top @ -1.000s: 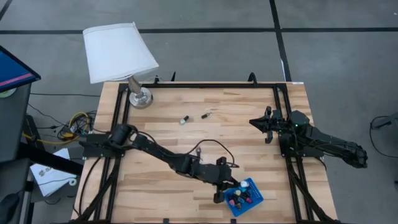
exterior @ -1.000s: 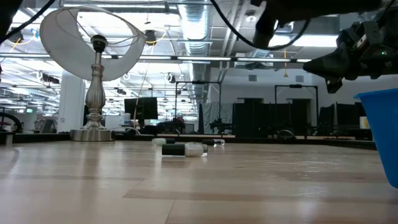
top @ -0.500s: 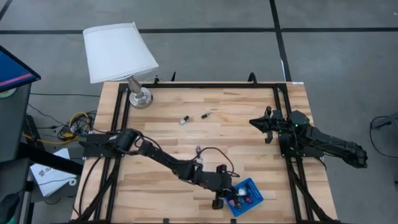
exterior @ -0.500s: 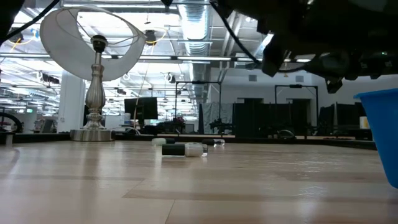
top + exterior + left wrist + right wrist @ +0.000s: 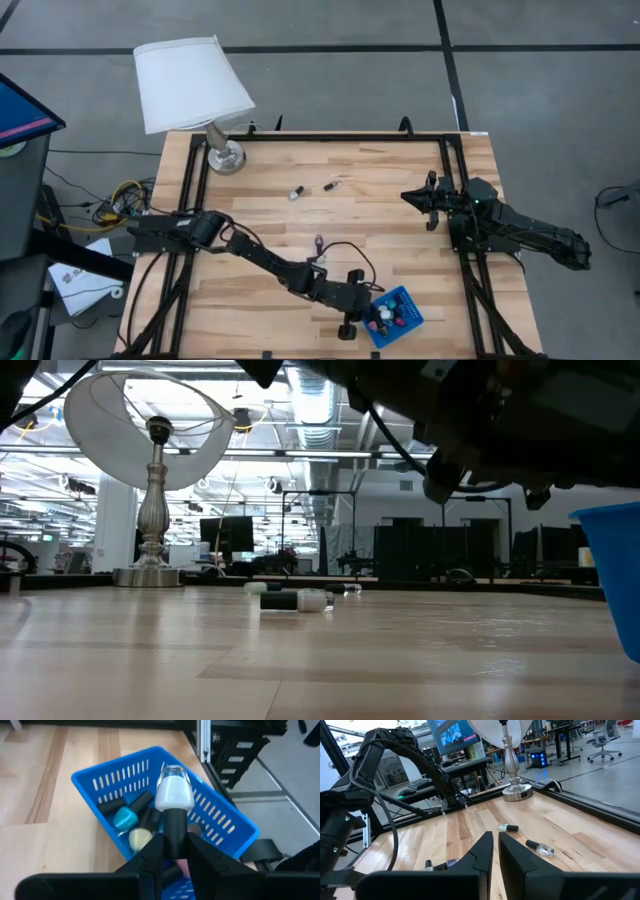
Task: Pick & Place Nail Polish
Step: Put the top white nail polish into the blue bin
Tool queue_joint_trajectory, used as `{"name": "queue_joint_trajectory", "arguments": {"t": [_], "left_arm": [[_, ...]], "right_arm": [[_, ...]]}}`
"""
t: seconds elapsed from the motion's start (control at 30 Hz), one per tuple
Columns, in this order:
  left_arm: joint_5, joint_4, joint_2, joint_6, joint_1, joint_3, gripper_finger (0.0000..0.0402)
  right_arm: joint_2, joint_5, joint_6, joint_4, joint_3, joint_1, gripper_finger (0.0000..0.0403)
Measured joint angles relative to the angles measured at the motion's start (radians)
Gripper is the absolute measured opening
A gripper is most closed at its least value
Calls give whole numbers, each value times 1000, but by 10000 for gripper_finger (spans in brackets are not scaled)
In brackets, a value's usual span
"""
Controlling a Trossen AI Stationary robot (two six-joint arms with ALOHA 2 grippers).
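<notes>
Left hand [image 5: 362,318], in the high view, hangs over the near-side edge of the blue basket [image 5: 404,326] at the front of the counter [image 5: 300,225]; the right hand [image 5: 412,197] waits far off by the right edge. Two bottles lie loose in the middle of the counter toward the lamp [image 5: 190,84]: a pale one [image 5: 297,192] and a dark-capped one [image 5: 331,185] just beside it.

From the low view, those two bottles [image 5: 295,600] show lying on their sides, and the basket's blue wall [image 5: 612,575] stands at the right edge; dark arm parts fill the top.

Through the left wrist view, the left hand [image 5: 174,845] is clamped on the dark cap of a white bottle [image 5: 173,795], held above the basket [image 5: 125,770], where several bottles already lie, a teal one [image 5: 124,817] among them.

Seen from the right wrist, the right hand [image 5: 495,845] has its fingers nearly together, holding nothing.

This looks like the placing step: the next move calls for letting go so the white bottle drops inside the basket, then fetching the bottles left.
</notes>
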Motion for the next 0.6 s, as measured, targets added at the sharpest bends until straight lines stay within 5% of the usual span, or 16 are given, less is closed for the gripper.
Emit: {"name": "queue_joint_trajectory", "arguments": {"t": [0.6], "left_arm": [[-4,-36,3,30,-2,0,74]], "right_arm": [[0,0,0,0,0,0,21]]}}
